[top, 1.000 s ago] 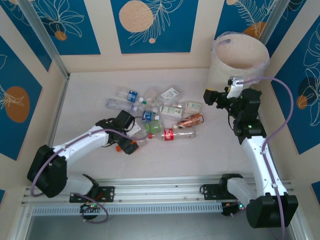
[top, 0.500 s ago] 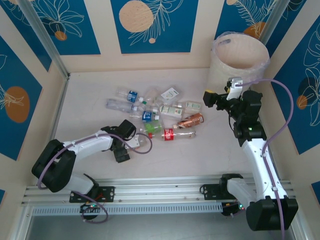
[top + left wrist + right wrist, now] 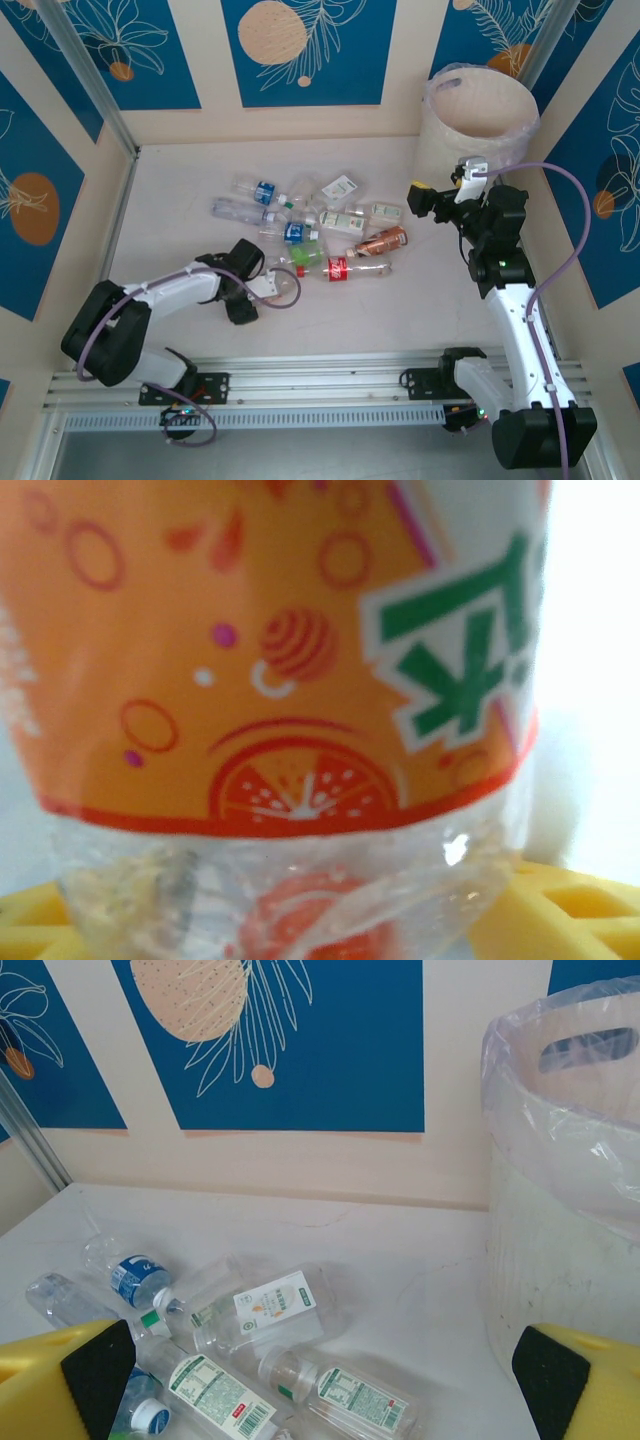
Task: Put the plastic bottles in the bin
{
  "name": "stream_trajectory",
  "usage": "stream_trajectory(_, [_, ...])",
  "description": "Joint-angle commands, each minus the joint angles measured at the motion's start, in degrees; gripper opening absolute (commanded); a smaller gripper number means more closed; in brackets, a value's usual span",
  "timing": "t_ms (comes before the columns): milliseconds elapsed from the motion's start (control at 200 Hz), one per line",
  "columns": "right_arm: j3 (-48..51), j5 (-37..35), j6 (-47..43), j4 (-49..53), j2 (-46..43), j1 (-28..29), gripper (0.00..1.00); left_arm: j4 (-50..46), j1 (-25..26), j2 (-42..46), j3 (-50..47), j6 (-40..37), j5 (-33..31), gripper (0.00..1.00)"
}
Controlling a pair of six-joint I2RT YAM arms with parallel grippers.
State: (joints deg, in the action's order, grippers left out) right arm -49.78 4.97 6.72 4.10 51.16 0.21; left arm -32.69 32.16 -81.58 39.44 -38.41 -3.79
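A clear plastic bottle (image 3: 280, 660) with an orange label sits between the yellow fingers (image 3: 575, 910) of my left gripper (image 3: 252, 285), which is closing on it low on the table, near the front left of the pile. Several more plastic bottles (image 3: 330, 225) lie scattered mid-table, among them a red-labelled one (image 3: 345, 268) and a blue-labelled one (image 3: 265, 190). The bin (image 3: 450, 140), an off-white bucket with a thin bag liner, stands at the back right. My right gripper (image 3: 443, 185) hovers open beside the bin's near left side, holding nothing. Its camera sees the bottles (image 3: 270, 1305) and the bin wall (image 3: 560, 1260).
Blue-and-cream patterned walls close in the table at the back and both sides. A metal rail (image 3: 300, 375) runs along the near edge by the arm bases. Bare tabletop (image 3: 420, 300) lies between the pile and the right arm.
My left gripper has dropped and swung toward the table's near left, and its jaws have narrowed onto the orange-labelled bottle. The right arm has barely moved.
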Motion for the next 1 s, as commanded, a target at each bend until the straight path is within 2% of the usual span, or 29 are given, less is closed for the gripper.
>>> stream_trajectory(0, [0.4,-0.1,-1.3,0.0,-0.7,-0.2,0.99,12.5,-0.8,-4.0,-0.5,0.6,1.5,0.55])
stream_trajectory(75, [0.5,-0.2,-1.3,-0.1,-0.6,-0.3,0.99,12.7,-0.9,-3.5,-0.2,1.0,2.0,0.52])
stream_trajectory(295, [0.5,0.2,-0.9,-0.2,-0.3,-0.2,0.99,12.8,-0.9,1.6,-1.1,1.4,1.9,0.34])
stream_trajectory(565, [-0.2,1.6,0.3,0.6,0.1,0.5,0.99,9.5,-0.8,7.2,0.9,2.3,1.4,0.07])
stream_trajectory(775, [-0.1,1.4,2.5,1.9,0.6,2.3,0.99,9.8,-0.7,12.6,1.9,4.3,3.6,0.0])
stream_trajectory(895, [1.8,3.1,10.2,0.8,1.3,2.6,1.0,9.7,0.1,14.1,4.3,7.4,5.1,0.0])
stream_trajectory(995, [3.1,6.9,18.3,0.8,2.9,3.1,1.0,11.0,0.8,13.9,8.1,15.0,8.4,0.0])
